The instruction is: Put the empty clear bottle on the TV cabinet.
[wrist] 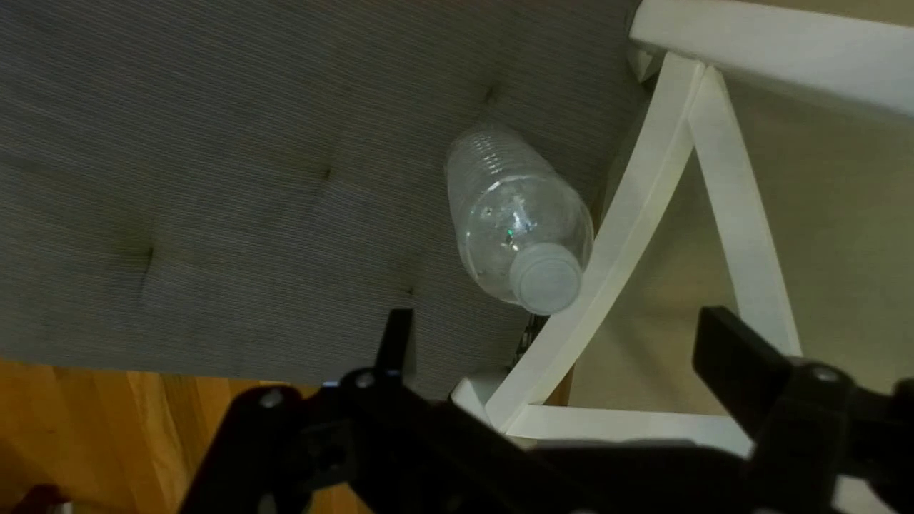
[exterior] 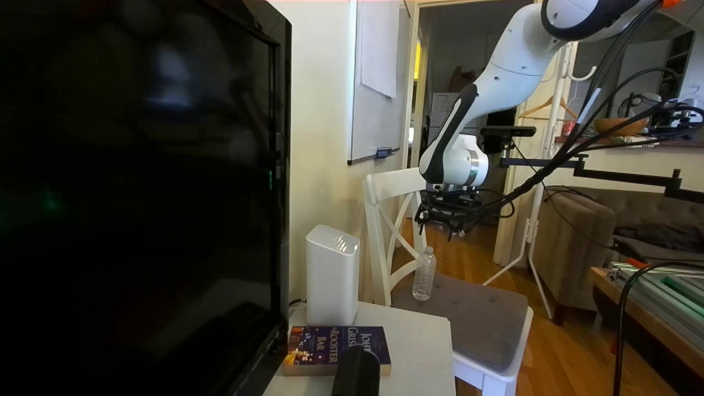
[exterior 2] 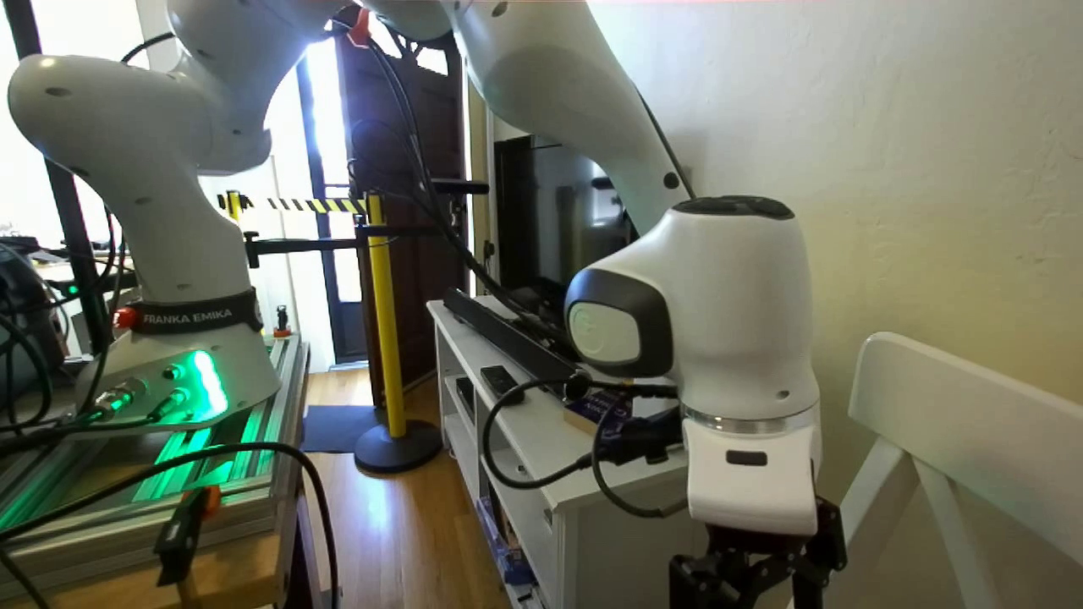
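Observation:
The empty clear bottle (exterior: 424,275) with a white cap stands upright on the grey chair seat (exterior: 478,319), close to the chair's white back. The wrist view shows the bottle (wrist: 518,214) from above, its cap toward me. It is out of view in the exterior view that faces the robot base. My gripper (exterior: 435,231) is above the bottle, apart from it. In the wrist view the gripper (wrist: 557,321) is open, with its fingers wide apart and nothing between them. The white TV cabinet (exterior: 423,357) stands beside the chair; its top also shows in an exterior view (exterior 2: 541,461).
On the cabinet are a tall white boxy column (exterior: 332,280), a book (exterior: 379,346), a black TV (exterior: 137,192), a soundbar (exterior 2: 499,334) and a remote (exterior 2: 502,382). The white chair back (wrist: 628,193) rises right beside the bottle. Cables hang from my arm.

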Tool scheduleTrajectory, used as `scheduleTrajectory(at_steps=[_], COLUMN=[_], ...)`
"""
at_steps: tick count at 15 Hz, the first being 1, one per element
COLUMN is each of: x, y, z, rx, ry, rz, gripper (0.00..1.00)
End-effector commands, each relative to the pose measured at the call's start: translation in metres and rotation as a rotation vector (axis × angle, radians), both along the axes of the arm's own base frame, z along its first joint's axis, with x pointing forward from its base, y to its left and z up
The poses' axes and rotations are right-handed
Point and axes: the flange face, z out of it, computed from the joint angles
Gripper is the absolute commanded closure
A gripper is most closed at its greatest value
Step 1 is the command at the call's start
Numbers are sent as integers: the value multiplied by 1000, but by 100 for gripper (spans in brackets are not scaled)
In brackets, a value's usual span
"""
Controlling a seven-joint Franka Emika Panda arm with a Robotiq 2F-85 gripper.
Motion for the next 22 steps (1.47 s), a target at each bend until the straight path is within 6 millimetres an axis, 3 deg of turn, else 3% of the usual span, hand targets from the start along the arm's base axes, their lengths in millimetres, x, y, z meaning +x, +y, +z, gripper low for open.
scheduleTrajectory(at_steps=[1, 6, 10, 12, 14, 18, 19, 22], x=[5, 2, 1, 1, 3, 6, 6, 9], y=[-9, -11, -13, -14, -15, -16, -16, -14], z=[-11, -18, -25, -28, -32, -37, -37, -34], rx=[-11, 3, 1, 0, -2, -3, -3, -6], ry=[-20, 0, 3, 1, 0, 1, 0, -4], rz=[-32, -27, -32, -31, -25, -19, -17, -8], gripper=[1, 19, 42, 44, 38, 46, 63, 78])
